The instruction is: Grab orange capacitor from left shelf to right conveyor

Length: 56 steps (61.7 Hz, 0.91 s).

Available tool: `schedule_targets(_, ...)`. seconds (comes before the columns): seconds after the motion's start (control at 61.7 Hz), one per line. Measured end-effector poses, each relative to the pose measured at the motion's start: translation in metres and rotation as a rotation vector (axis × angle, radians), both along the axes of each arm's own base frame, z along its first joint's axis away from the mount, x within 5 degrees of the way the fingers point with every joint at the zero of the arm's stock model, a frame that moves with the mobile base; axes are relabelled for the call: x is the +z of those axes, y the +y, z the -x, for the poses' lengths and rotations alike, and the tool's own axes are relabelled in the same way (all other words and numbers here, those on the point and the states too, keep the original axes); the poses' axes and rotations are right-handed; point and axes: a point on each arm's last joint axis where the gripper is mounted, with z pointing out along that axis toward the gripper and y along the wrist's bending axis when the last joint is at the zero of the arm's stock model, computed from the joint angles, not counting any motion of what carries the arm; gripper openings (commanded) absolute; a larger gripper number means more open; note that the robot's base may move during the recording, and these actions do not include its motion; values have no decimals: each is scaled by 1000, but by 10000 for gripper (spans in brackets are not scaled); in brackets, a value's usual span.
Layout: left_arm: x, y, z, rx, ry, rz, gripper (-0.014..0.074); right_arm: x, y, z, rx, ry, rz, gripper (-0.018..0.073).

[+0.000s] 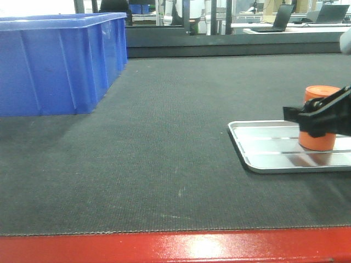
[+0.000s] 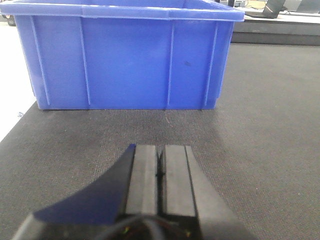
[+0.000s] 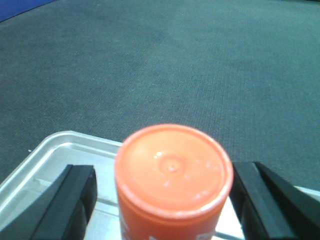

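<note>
From the front view, the orange capacitor (image 1: 318, 125) stands upright in a shallow silver tray (image 1: 258, 150) that lies on the conveyor belt (image 1: 164, 142), dark grey with its red front edge (image 1: 164, 247) nearest the camera. So the carry looks as good as done: the piece is already over on the conveyor side, though it sits in the tray and not on the bare belt. The right gripper (image 1: 323, 116) reaches in from the right edge at the cylinder's mid-height; whether it touches is hard to call from here. A blue bin (image 1: 60, 63) sits far left on the belt, well apart from the action.

Over to the left wrist view: the left gripper (image 2: 160, 175) has its jaws pressed together with nothing between them, hanging over the belt (image 2: 270, 150) and facing the blue bin (image 2: 125, 55). It plays no part right now.

Now the right wrist view, and this settles it: the capacitor (image 3: 172, 175) stands between the spread fingers (image 3: 75, 192), with a clear gap showing on each side. The right gripper (image 3: 170, 200) is wide apart and holds nothing, the silver tray (image 3: 65, 150) beneath. What's left, I'd judge, is just pulling the arm clear.
</note>
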Motion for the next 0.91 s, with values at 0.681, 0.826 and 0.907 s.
schedule_targets(0.681,0,0,0,0,0,0,-127,131,-22,97,-89,99,-25,200)
schedule_targets(0.826,0,0,0,0,0,0,-127,149,-28,121,-107,140,-16,54)
schedule_targets(0.907,0,0,0,0,0,0,-127,155,-30,134,-112,136,-25,57)
